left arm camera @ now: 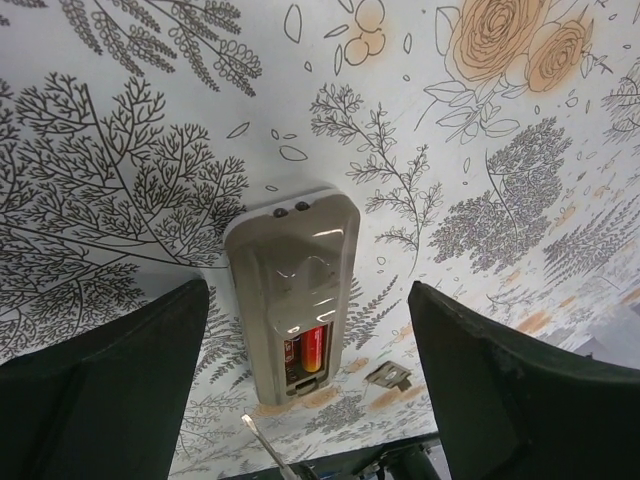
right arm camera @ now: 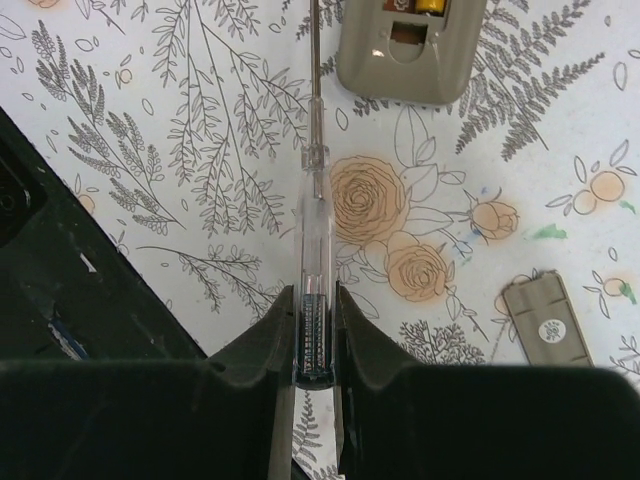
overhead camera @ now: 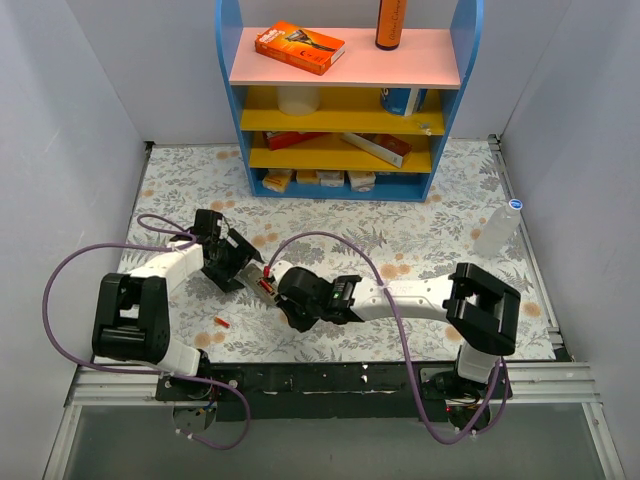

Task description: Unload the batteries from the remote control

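The grey remote control (left arm camera: 285, 275) lies on the floral table with its compartment open and one red battery (left arm camera: 313, 348) inside. My left gripper (left arm camera: 305, 287) is open and straddles the remote; its fingers (left arm camera: 120, 380) do not grip it. My right gripper (right arm camera: 318, 300) is shut on a clear-handled screwdriver (right arm camera: 314, 215), whose tip points at the remote's open end (right arm camera: 410, 60). In the top view the remote (overhead camera: 250, 272) lies between the left gripper (overhead camera: 228, 262) and the right gripper (overhead camera: 290, 295). A second red battery (overhead camera: 220, 322) lies loose on the table.
The small flat grey cover plate (right arm camera: 545, 320) lies on the table beside the remote, also in the left wrist view (left arm camera: 388, 375). A blue shelf unit (overhead camera: 345, 185) with boxes stands at the back. A clear bottle (overhead camera: 497, 230) stands at the right.
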Available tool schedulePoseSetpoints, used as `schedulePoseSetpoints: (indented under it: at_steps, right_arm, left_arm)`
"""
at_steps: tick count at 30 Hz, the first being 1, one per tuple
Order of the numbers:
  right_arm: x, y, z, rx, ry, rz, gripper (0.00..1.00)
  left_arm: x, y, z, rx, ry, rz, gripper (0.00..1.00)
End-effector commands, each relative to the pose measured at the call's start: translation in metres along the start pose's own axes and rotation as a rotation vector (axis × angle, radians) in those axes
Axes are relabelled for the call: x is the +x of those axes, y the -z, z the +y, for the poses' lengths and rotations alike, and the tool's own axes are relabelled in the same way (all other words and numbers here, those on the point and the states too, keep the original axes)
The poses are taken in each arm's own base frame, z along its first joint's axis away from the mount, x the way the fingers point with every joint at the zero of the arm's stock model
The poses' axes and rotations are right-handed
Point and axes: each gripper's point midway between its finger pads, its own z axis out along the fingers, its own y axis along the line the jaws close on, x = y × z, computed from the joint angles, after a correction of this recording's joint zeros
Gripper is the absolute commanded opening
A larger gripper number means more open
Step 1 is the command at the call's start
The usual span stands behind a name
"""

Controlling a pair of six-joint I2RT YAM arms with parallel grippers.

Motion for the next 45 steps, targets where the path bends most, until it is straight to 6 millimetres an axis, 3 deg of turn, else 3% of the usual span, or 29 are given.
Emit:
schedulePoseSetpoints:
  at_steps: [1,6,13,17,22,30,34,37,38,45]
  right_arm:
    - [-0.021,-0.005,0.02,-0.069,-0.004,-0.042,0.01]
    - [-0.016,-0.018,0.008,-0.008,0.002,-0.006,0.01]
    - [0.007,-0.02,-0.044,0.15,-0.041,0.035,0.01]
    - [0.001,-0.008,-0.068,0.189,-0.064,-0.005,0.01]
    - [-0.008,0.0,-0.094,0.227,-0.042,-0.002,0.01]
    - [-0.011,0.036,-0.095,0.219,0.041,0.028,0.01]
    - [-0.014,0.05,-0.105,0.241,0.137,0.05,0.01]
    - [-0.024,0.05,-0.104,0.205,0.205,0.069,0.01]
    - [-0.017,0.048,-0.107,0.211,0.243,0.121,0.01]
    - [-0.045,0.051,-0.123,0.299,0.361,0.115,0.01]
  left_arm:
    - [-0.01,0.019,-0.012,0.03,-0.047,-0.064,0.82]
    - [-0.04,0.039,-0.034,0.018,-0.183,-0.153,0.81]
    - [-0.055,0.041,-0.035,-0.038,-0.337,-0.168,0.77]
    - [-0.044,0.026,-0.027,-0.04,-0.384,-0.09,0.67]
    - [-0.017,0.01,-0.02,0.019,-0.392,0.029,0.61]
    - [0.026,0.003,-0.025,0.188,-0.369,0.199,0.56]
    - [0.021,-0.002,-0.038,0.231,-0.378,0.198,0.54]
    - [0.014,-0.006,-0.046,0.237,-0.379,0.19,0.51]
    - [0.014,-0.011,-0.044,0.223,-0.372,0.2,0.5]
    - [0.015,-0.02,-0.054,0.272,-0.37,0.24,0.43]
